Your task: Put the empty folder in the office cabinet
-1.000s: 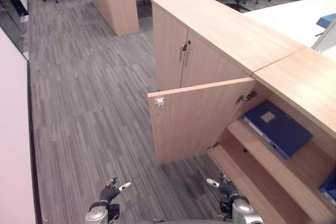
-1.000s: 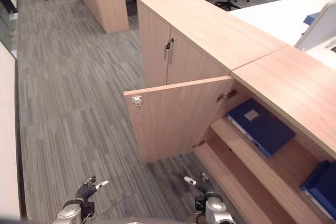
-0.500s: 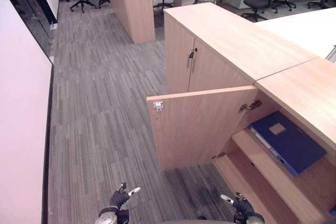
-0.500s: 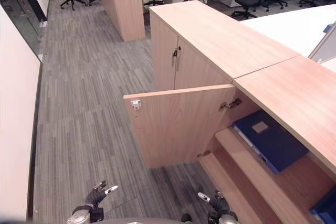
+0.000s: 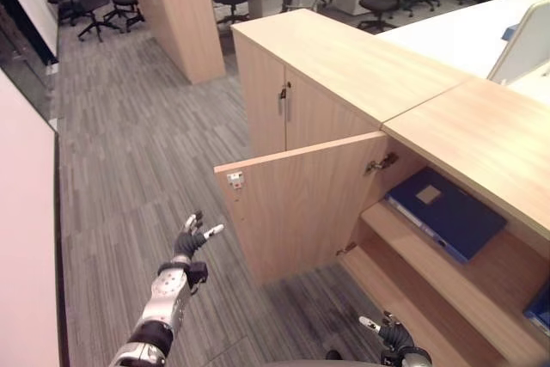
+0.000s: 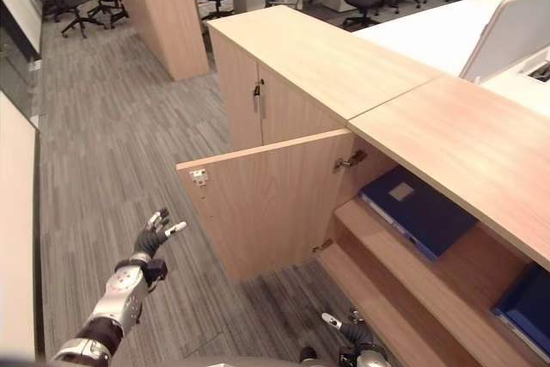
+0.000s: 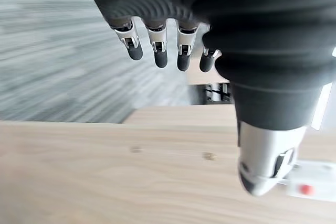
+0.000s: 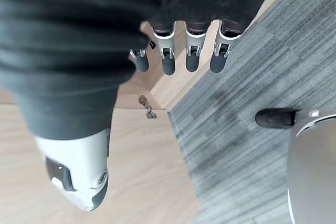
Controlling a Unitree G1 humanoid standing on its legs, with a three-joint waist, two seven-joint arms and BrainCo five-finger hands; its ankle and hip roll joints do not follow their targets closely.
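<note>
Blue folder [image 5: 445,213] on cabinet shelf [image 5: 481,274], well apart from left hand [image 5: 187,242]

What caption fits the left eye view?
Left hand raised, fingers open, toward the open cabinet door; blue folder lies on the shelf.

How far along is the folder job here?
Done: the blue folder already lies on the cabinet shelf, with nothing in either hand. In hand: the left hand is raised, open, toward the open door; the right hand hangs low, open. Left: probably shutting the door.
</note>
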